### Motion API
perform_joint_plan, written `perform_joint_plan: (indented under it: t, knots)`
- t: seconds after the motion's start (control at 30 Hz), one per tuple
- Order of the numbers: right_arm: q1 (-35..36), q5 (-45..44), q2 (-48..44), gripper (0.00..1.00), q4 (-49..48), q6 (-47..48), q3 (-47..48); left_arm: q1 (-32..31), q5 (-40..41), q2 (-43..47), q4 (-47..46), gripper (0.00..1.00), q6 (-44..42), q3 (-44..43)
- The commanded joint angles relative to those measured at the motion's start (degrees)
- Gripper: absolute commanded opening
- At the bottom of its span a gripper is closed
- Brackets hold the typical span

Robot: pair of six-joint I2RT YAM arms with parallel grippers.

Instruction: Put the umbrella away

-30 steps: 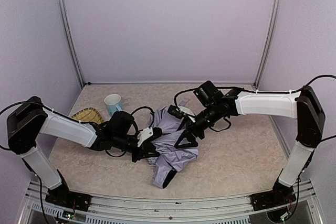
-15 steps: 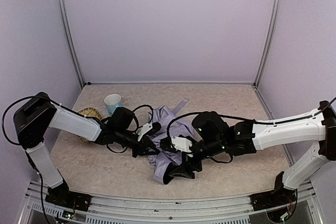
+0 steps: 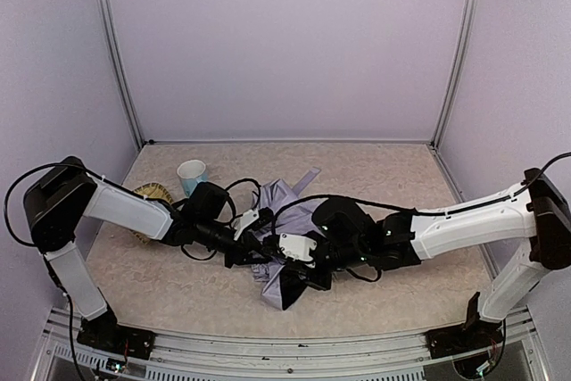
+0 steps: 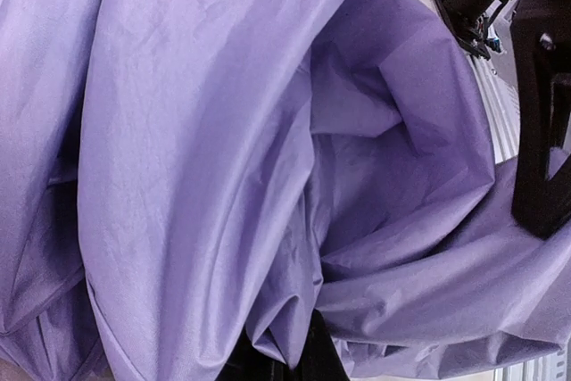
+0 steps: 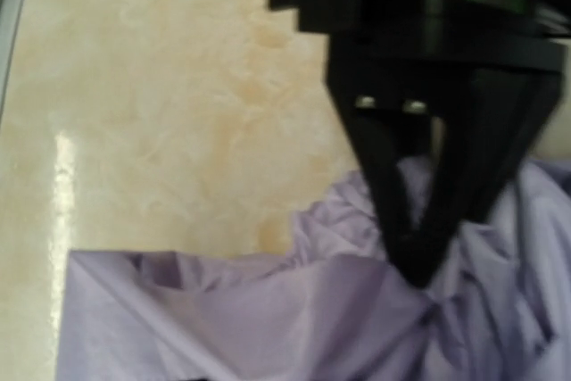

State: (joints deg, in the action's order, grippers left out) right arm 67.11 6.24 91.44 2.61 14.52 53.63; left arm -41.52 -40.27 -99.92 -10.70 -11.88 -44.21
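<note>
The umbrella (image 3: 282, 209) lies collapsed in a crumpled heap of pale lavender fabric mid-table, its black lining showing at the near end. My left gripper (image 3: 253, 251) reaches in from the left and is shut on a fold of that fabric. In the left wrist view the fabric (image 4: 214, 131) fills the frame and a pleat sits pinched between the black fingertips (image 4: 290, 352). My right gripper (image 3: 300, 272) comes in low from the right at the heap's near end. Its fingers meet in a point (image 5: 417, 272), shut on the lavender cloth (image 5: 268, 318).
A pale blue cup (image 3: 191, 173) stands behind the left arm, with a woven basket (image 3: 150, 194) beside it. A fabric strap (image 3: 308, 176) trails off the heap toward the back. Black cables loop around both wrists. The right gripper's black body (image 4: 540, 131) crowds the left wrist view's right edge.
My right arm swung from above the umbrella's far side down to its near end, and its jaws went from open to shut on the fabric. The left arm shifted slightly, still gripping.
</note>
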Motion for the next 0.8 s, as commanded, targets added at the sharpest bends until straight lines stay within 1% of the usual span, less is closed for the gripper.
perform_joint_plan:
  t: [0.0,0.07,0.17,0.23,0.3,0.4,0.53,0.6,0.7,0.77]
  knots:
    - [-1.6,-2.1,-4.9,0.0,1.6,-0.5,0.5,0.6,1.6,-2.0,5.5,0.0,-0.2,0.3]
    - [-4.2,-2.8,-7.3,0.0,0.8,-1.5,0.6,0.6,1.2,-2.2,6.1,0.0,-0.6,0.4]
    - [-11.8,2.5,-10.5,0.0,-3.7,-4.6,0.2,0.2,0.7,-2.2,7.2,0.0,-1.8,0.3]
    - [-16.0,6.3,-10.8,0.0,-7.2,-6.3,-0.1,-0.1,0.6,-2.4,8.4,0.0,-2.8,-0.1]
    - [-18.9,8.9,-8.9,0.0,-9.3,-7.1,0.5,-0.5,0.3,-2.5,9.3,0.0,-3.4,-0.5]
    - [-22.9,12.4,-4.1,0.0,-10.6,-8.3,2.3,-0.7,-0.5,-2.5,9.7,0.0,-4.0,-0.4]
    - [-27.7,20.4,4.0,0.0,-12.1,-12.9,6.9,-0.8,-2.4,-3.4,11.4,0.0,-5.4,-1.5]
    - [-28.7,22.6,8.8,0.0,-10.9,-14.4,10.3,-0.5,-3.3,-4.2,12.3,0.0,-6.0,-2.3]
    - [-29.5,25.1,16.7,0.0,-6.8,-14.5,15.4,0.1,-4.6,-5.2,13.4,0.0,-6.9,-3.1]
    - [-30.3,27.8,21.1,0.0,-4.4,-15.2,17.1,0.4,-4.9,-5.2,13.2,0.0,-7.1,-3.4]
